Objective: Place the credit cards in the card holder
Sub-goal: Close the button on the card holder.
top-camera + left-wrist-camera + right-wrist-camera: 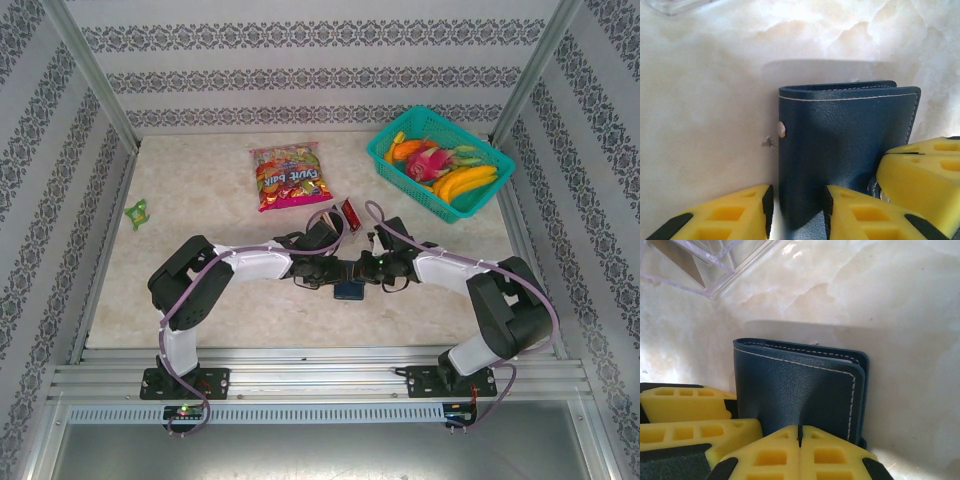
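Marble tabletop (pixel 228 318) carries a small green toy (pixel 136 212) out at 9 o'clock and a bright snack bag (pixel 288 175) near 12 o'clock.

Closer in, the left gripper (pixel 797 200) reaches in from 9 o'clock. Its yellow fingers (pixel 730 215) stand apart on either side of the near end of the card holder (pixel 845 135). A sliver of table shows between the left pad and the leather, so the jaws are not clamped.

From above, the navy holder sits at 6 o'clock of the table's middle, between the two wrists, folded shut with its snap stud on the left edge. A red credit card (pixel 350 214) lies at 12 o'clock from the holder, apart from it.

The right gripper (pixel 800 432) comes in from 3 o'clock with its fingertips pressed together along a thin seam. It sits against the holder's near edge, but I cannot tell whether any leather is pinched.

A teal basket (pixel 385 150) of fruit sits at 2 o'clock.
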Tool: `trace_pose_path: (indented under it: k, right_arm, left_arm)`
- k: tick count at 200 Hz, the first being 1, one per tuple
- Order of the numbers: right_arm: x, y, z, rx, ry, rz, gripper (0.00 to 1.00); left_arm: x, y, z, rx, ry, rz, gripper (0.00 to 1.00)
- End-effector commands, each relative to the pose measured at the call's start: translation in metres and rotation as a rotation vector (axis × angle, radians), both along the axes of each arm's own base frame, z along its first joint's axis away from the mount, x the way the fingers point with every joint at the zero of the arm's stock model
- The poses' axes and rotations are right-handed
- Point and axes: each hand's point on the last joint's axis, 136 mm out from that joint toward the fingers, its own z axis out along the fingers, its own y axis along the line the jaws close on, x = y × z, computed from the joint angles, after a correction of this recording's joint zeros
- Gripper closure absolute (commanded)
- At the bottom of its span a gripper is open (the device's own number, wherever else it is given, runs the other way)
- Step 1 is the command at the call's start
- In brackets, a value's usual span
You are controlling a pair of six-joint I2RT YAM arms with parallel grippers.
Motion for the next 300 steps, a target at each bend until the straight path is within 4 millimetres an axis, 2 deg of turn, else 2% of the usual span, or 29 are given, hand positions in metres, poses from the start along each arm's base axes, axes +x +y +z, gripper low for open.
trace_pose_path:
  k: [1, 31, 79, 103, 157, 201, 212, 256, 300]
  right_arm:
    - [-0.043, -0.028, -0.042, -0.244, 0.121, 0.053, 0.99]
    - [-0.047, -0.030, -0.046, -0.255, 0.126, 0.040, 1.00]
    - [-0.039, -0.023, -0.018, -0.166, 0.101, 0.056, 1.00]
    - [-0.034, -0.022, -0.016, -0.139, 0.121, 0.055, 0.99]
    - [-0.038, -0.020, -0.030, -0.204, 0.162, 0.072, 0.98]
    - [-0.033, -0.019, -0.034, -0.249, 0.143, 0.033, 0.99]
    - [-0.036, -0.014, -0.037, -0.267, 0.139, 0.052, 0.99]
    - [-0.055, -0.027, -0.059, -0.433, 0.104, 0.038, 1.00]
    - [-0.066, -0.027, -0.072, -0.533, 0.011, 0.039, 1.00]
  left_arm:
    - [-0.028, -0.007, -0.040, 0.034, 0.089, -0.038, 0.67]
    - [-0.029, -0.005, -0.040, 0.032, 0.092, -0.023, 0.69]
    - [-0.030, -0.003, -0.041, 0.037, 0.092, -0.026, 0.65]
    - [-0.030, -0.004, -0.040, 0.032, 0.087, -0.028, 0.63]
    - [-0.032, -0.003, -0.044, 0.032, 0.096, -0.031, 0.66]
    - [-0.033, -0.012, -0.039, -0.015, 0.098, -0.055, 0.64]
    - [-0.033, -0.012, -0.038, -0.021, 0.098, -0.057, 0.66]
    - [-0.034, -0.012, -0.039, -0.044, 0.113, -0.014, 0.76]
    - [-0.036, -0.011, -0.040, -0.077, 0.131, 0.034, 0.79]
